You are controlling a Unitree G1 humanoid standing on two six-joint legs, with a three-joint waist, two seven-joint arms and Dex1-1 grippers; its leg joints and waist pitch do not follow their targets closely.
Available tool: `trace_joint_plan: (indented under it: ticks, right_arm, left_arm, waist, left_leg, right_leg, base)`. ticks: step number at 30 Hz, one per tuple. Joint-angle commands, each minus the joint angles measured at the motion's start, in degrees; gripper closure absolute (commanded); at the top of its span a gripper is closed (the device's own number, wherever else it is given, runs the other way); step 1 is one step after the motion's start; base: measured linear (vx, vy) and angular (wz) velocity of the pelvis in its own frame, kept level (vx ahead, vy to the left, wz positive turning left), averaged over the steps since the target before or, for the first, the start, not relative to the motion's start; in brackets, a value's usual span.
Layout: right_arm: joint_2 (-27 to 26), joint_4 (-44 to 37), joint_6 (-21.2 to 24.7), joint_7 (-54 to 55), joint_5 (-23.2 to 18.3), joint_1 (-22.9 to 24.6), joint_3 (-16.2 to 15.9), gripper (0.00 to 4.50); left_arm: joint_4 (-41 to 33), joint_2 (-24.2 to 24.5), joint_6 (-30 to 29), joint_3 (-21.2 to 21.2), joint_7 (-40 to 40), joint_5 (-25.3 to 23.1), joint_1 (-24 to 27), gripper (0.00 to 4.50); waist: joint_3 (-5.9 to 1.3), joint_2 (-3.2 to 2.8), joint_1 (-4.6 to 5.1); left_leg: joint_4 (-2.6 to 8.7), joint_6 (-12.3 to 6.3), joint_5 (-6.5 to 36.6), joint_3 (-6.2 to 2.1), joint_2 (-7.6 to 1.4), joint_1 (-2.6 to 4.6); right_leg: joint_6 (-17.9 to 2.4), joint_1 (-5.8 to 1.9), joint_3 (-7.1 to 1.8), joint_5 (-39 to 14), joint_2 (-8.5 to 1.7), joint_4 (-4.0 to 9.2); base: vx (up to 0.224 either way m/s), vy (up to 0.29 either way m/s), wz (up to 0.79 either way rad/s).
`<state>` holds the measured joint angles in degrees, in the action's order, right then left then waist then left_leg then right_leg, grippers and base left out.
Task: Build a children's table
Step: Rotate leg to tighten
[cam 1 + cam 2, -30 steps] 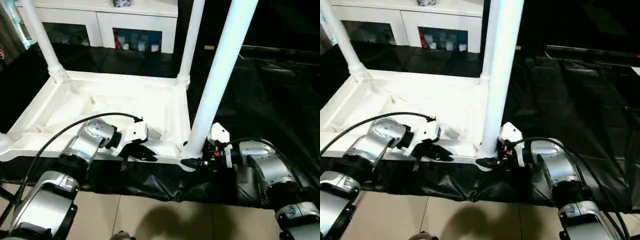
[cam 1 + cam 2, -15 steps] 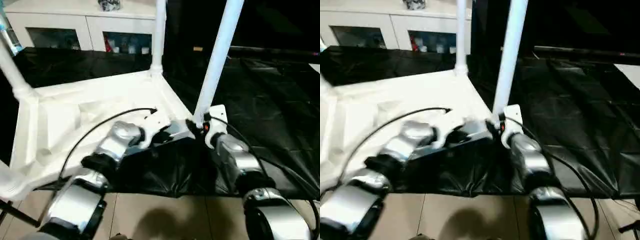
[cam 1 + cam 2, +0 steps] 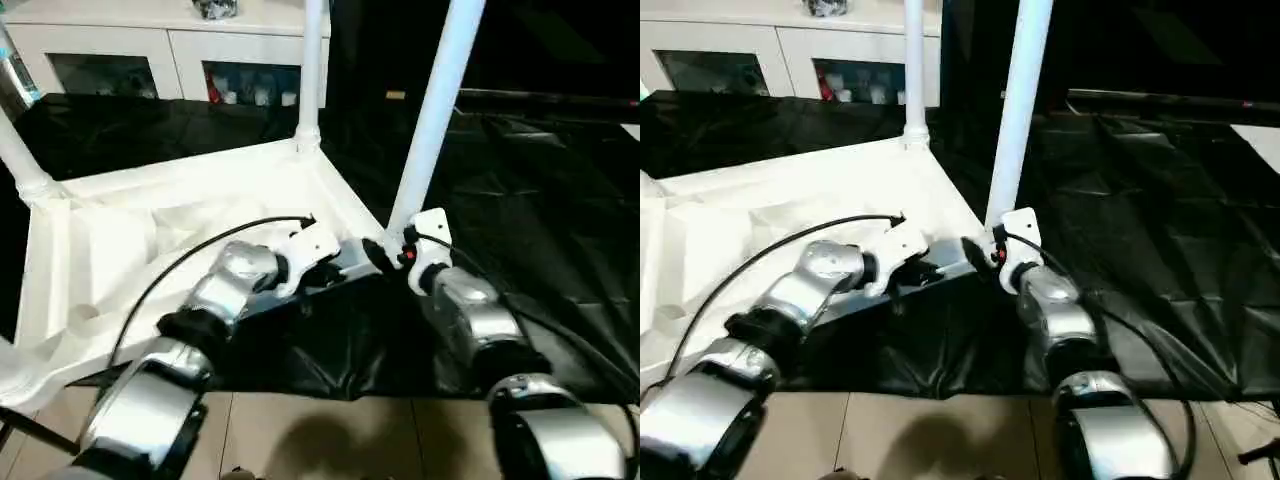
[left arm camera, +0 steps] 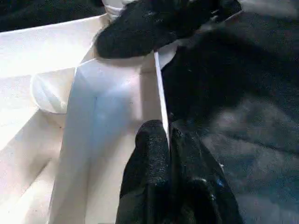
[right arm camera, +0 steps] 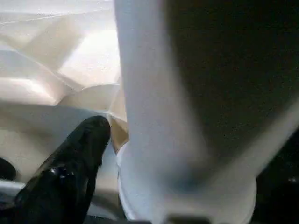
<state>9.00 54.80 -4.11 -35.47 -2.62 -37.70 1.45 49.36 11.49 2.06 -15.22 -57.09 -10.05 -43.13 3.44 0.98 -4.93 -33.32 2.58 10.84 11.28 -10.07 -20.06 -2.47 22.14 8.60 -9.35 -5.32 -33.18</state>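
The children's table (image 3: 180,200) lies upside down on a black sheet, ribbed underside up. Three white legs stand in its corner sockets: one far (image 3: 310,70), one left (image 3: 20,160), one at the near right corner (image 3: 435,110). My left gripper (image 4: 167,135) is shut on the thin near rim (image 4: 160,88) of the table, close to that corner. My right gripper (image 3: 385,252) sits at the base of the near right leg (image 5: 159,93). One black finger (image 5: 79,158) stands just off the socket, jaws open; the leg hides the other finger.
A white glass-doored cabinet (image 3: 150,40) stands behind the table. The black sheet (image 3: 540,200) spreads wide to the right. Bare tiled floor (image 3: 330,430) lies below the sheet's near edge, between my forearms.
The table has swung round on the sheet, its near right corner going away from me and its far leg leftward. Both grippers went with that corner. Little has changed in the last half second.
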Motion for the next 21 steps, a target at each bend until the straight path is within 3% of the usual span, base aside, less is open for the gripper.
trace_joint_plan:
  ticks: [1,3,7,9,12,18,21]
  right_arm:
    - [-0.7,-1.8,-0.2,-7.9,0.4,0.5,-4.3,0.54]
    - [0.9,-3.2,-0.5,-13.0,0.7,1.3,-5.3,0.54]
    - [3.9,-7.4,0.4,-22.7,-0.2,3.4,-7.9,0.54]
    - [6.8,-11.4,1.2,-30.6,-1.1,5.5,-10.4,0.54]
    - [7.9,-13.2,1.7,-33.6,-1.3,6.4,-11.5,0.54]
    - [11.2,-20.5,4.8,-42.0,-1.8,10.0,-14.7,0.54]
    - [11.6,-22.0,5.9,-42.9,-2.2,10.7,-15.1,0.86]
  left_arm:
    - [-1.1,-1.3,2.8,-3.4,-5.3,0.4,0.4,4.5]
    - [-1.1,-0.4,3.3,-3.3,-7.1,0.7,0.4,4.5]
    - [-1.3,1.4,3.7,-3.1,-10.3,1.2,0.3,4.5]
    - [-1.6,3.0,4.4,-3.1,-13.9,2.0,0.3,4.5]
    - [-1.7,3.8,4.6,-3.3,-15.9,2.4,0.3,4.5]
    - [-1.1,6.4,5.1,-3.4,-21.2,3.0,-0.1,4.5]
    - [-0.8,6.9,5.4,-3.4,-22.1,3.0,-0.3,4.5]
  waist:
    - [-4.17,-0.22,-0.3]
    - [-4.3,-0.19,-0.64]
    - [-4.24,-0.09,-1.09]
    - [-3.99,-0.07,-1.49]
    - [-3.93,-0.19,-1.84]
    - [-3.98,-0.38,-2.28]
    - [-4.02,-0.29,-2.38]
  left_leg:
    - [3.87,-3.13,11.4,-1.85,-4.44,0.17]
    - [3.6,-4.83,8.0,-1.67,-4.63,-0.1]
    - [3.49,-5.7,8.6,-1.58,-4.63,-0.06]
    - [3.6,-5.33,10.2,-1.61,-4.61,0.12]
    - [3.84,-4.32,11.4,-1.75,-4.86,0.41]
    - [3.98,-3.32,11.9,-1.87,-4.92,0.49]
    - [3.95,-3.22,11.5,-1.87,-4.89,0.48]
  right_leg:
    - [-11.5,-2.91,-4.88,-12.0,-5.71,3.44]
    - [-12.6,-3.02,-4.8,-7.0,-5.58,2.66]
    - [-12.7,-3.06,-4.69,-8.1,-5.62,2.83]
    - [-11.5,-2.99,-4.65,-12.1,-5.62,3.48]
    - [-10.7,-2.75,-4.69,-15.3,-5.7,3.8]
    - [-10.5,-2.76,-4.77,-15.0,-5.68,3.71]
    - [-10.6,-2.77,-4.76,-14.5,-5.71,3.64]
  base:
    - [0.0,0.0,0.0]
    - [0.0,0.0,0.0]
    - [0.0,0.0,0.0]
    - [0.0,0.0,0.0]
    - [0.0,0.0,0.0]
    - [0.0,0.0,0.0]
    - [0.0,0.0,0.0]
